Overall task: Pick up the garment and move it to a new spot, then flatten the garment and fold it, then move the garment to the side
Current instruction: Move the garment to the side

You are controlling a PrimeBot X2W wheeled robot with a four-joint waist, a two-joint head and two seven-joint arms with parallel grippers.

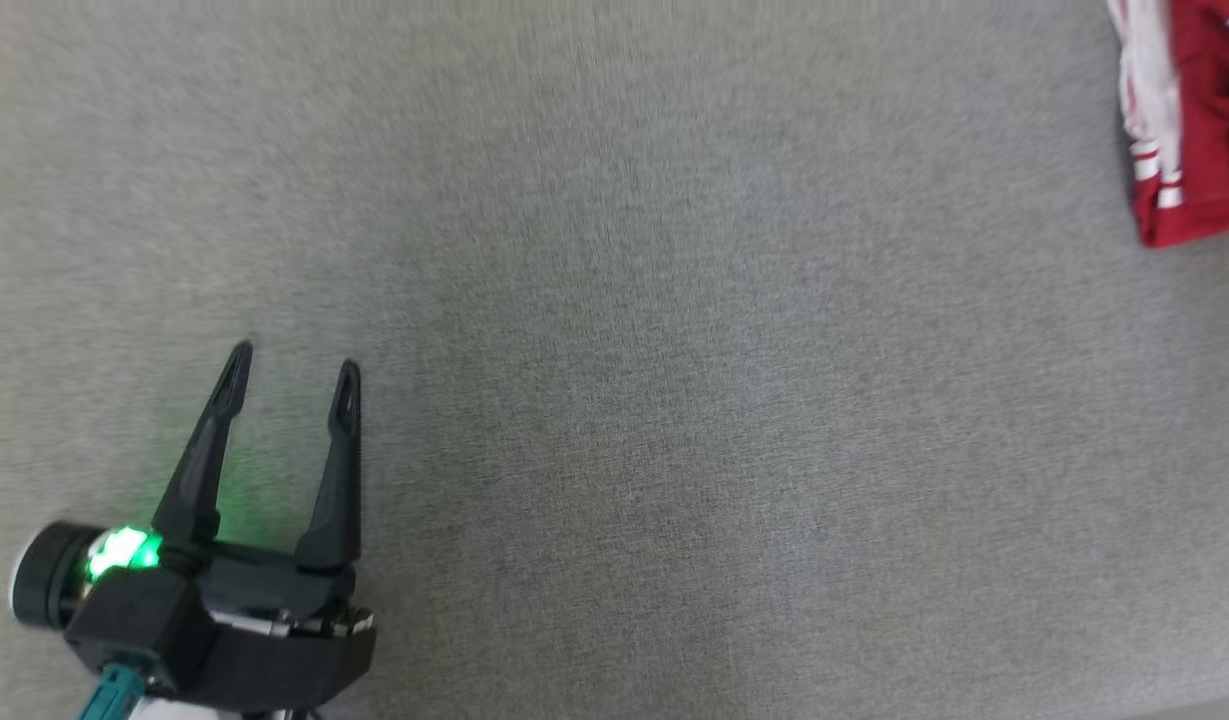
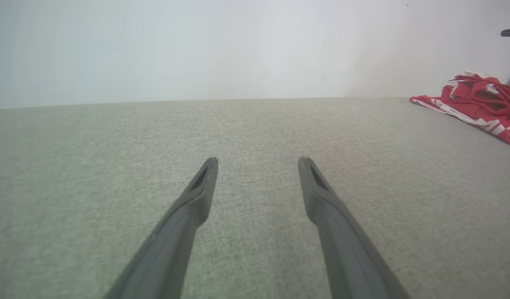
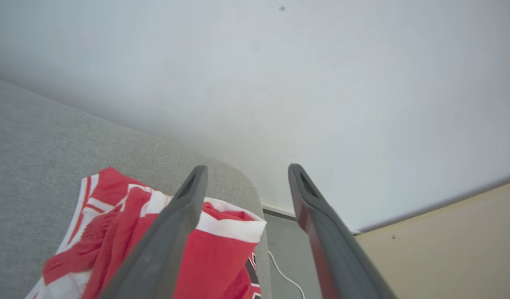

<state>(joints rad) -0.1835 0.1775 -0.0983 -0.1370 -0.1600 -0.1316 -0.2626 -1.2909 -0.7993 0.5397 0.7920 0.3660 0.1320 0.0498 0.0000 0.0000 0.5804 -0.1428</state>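
The garment [image 1: 1189, 120] is a red piece with white stripes, bunched at the far right edge of the grey fabric surface [image 1: 614, 300]. It also lies at the right edge of the left wrist view, garment [image 2: 474, 104]. My left gripper [image 1: 292, 370] is open at the lower left, far from the cloth, with nothing between its fingers [image 2: 201, 187]. My right gripper [image 3: 246, 170] is open above the garment [image 3: 213, 253], near the surface's rounded corner, holding nothing.
A white wall [image 2: 238, 45] runs behind the surface. Past the rounded corner the right wrist view shows a grey floor strip with a white cable [image 3: 286, 276] and a beige upright panel. A wide stretch of bare grey fabric lies between the left gripper and the garment.
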